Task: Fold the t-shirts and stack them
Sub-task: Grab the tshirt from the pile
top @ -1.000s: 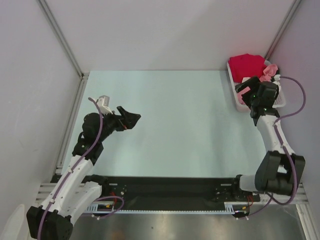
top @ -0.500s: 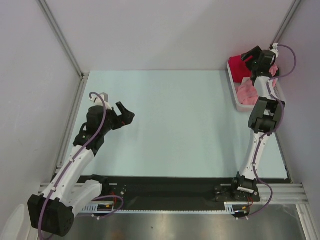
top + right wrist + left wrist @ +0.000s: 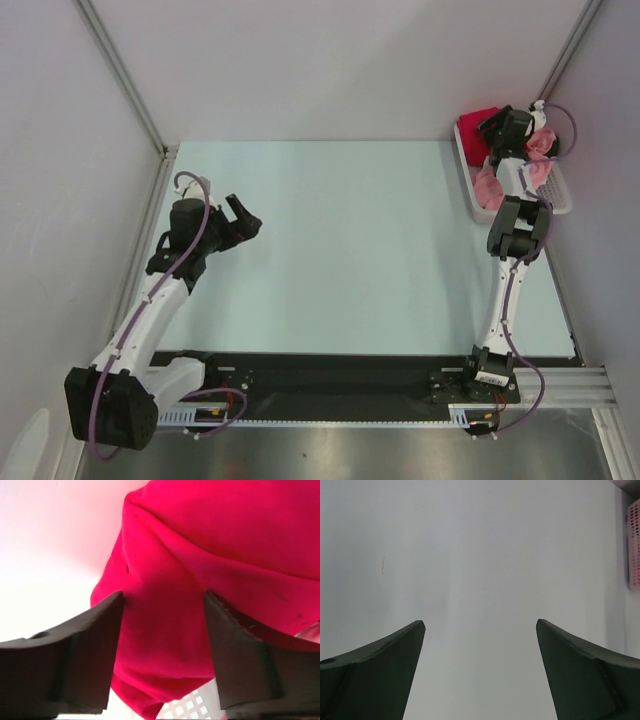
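Right gripper (image 3: 162,600) has advanced, jaws straddling the crimson t-shirt (image 3: 225,540).

On my feeds I see a plain crimson red t-shirt (image 3: 210,555), a light salmon pink t-shirt (image 3: 488,186), a white basket (image 3: 466,180) with grid mesh, and a pale mint-green table (image 3: 350,230), unpatterned.

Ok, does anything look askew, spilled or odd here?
Nothing stands out. The red t-shirt and pink t-shirt lie crumpled in the white basket at the far right corner, as unfolded laundry would. The right hand straddles the red cloth, jaws apart; the left hand hovers open.
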